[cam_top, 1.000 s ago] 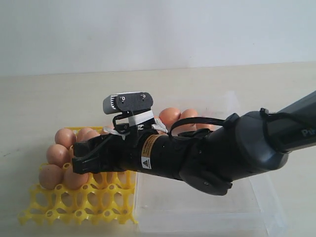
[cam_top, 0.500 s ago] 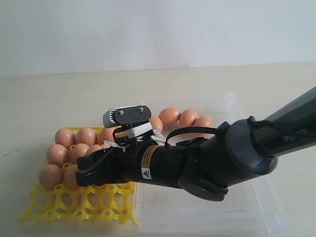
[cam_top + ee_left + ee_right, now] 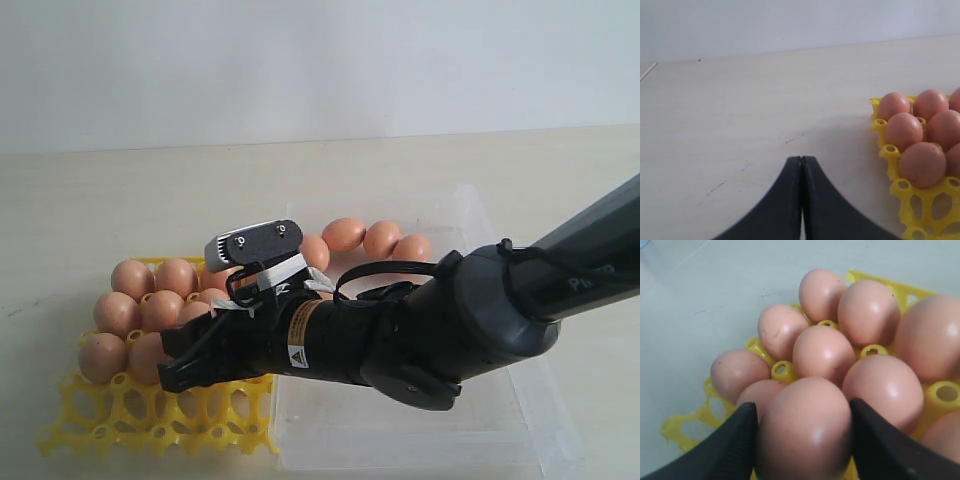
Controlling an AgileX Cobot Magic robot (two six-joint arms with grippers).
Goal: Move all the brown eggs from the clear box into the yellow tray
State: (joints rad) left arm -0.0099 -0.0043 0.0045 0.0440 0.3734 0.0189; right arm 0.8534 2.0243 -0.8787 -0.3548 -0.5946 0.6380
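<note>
pale tabletop [image 3: 100,200]. my right gripper [image 3: 804,440] grips a brown egg [image 3: 805,415] over yellow tray [image 3: 150,425], roughly half full; five eggs [image 3: 382,238] sit in clear box [image 3: 400,430]; left gripper [image 3: 801,200] closed, empty.

All my cameras are catching the yellow tray [image 3: 150,412].
Exterior is seeing it at eight o'clock, from afar; my right wrist camera is looking closest.
</note>
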